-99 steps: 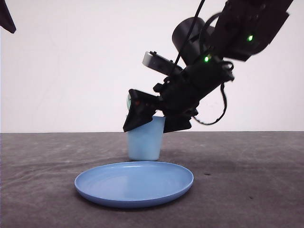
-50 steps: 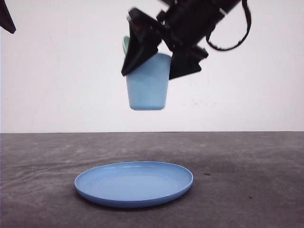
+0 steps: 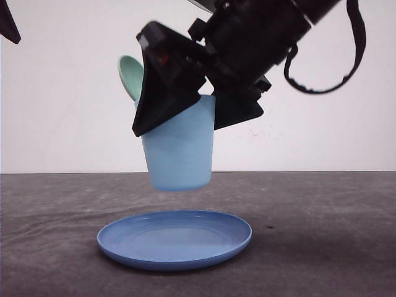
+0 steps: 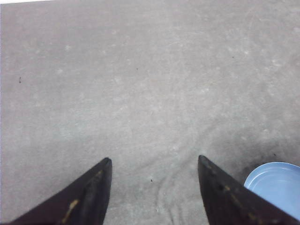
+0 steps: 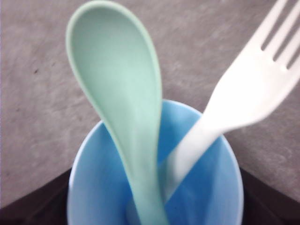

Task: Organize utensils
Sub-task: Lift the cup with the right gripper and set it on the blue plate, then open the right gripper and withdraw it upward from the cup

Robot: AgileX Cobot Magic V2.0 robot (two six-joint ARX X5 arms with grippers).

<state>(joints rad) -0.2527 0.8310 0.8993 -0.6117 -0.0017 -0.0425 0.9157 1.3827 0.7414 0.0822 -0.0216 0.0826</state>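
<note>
The right claw point(image 3: 195, 108) is clamped on the cup point(image 3: 178, 151), one finger point(image 3: 162, 86) down the cup's left flank and the other at its right rim, and the cup hangs clear in the air, tilted a touch, directly above the plate point(image 3: 175, 239). That plate sits flat on the grey worktop point(image 3: 322, 235), near its front edge, with open air between it and the cup's base. Poking up past the cup's rim on the left is the green spoon point(image 3: 131, 75), bowl end uppermost. From the right wrist camera, the spoon point(image 5: 123, 108) and the white fork point(image 5: 234, 103) both stand inside the cup point(image 5: 89, 187), handles down, bowl and tines leaning out over the rim in different directions; the handles seem to meet low in the cup, though the blur makes that hard to call. Over on the left, the left claw point(image 4: 154, 161) hovers with its fingers point(image 4: 89, 194) spread apart, nothing between them but bare worktop point(image 4: 140, 70), and the plate's edge point(image 4: 276, 185) peeks in just beside one fingertip.
</note>
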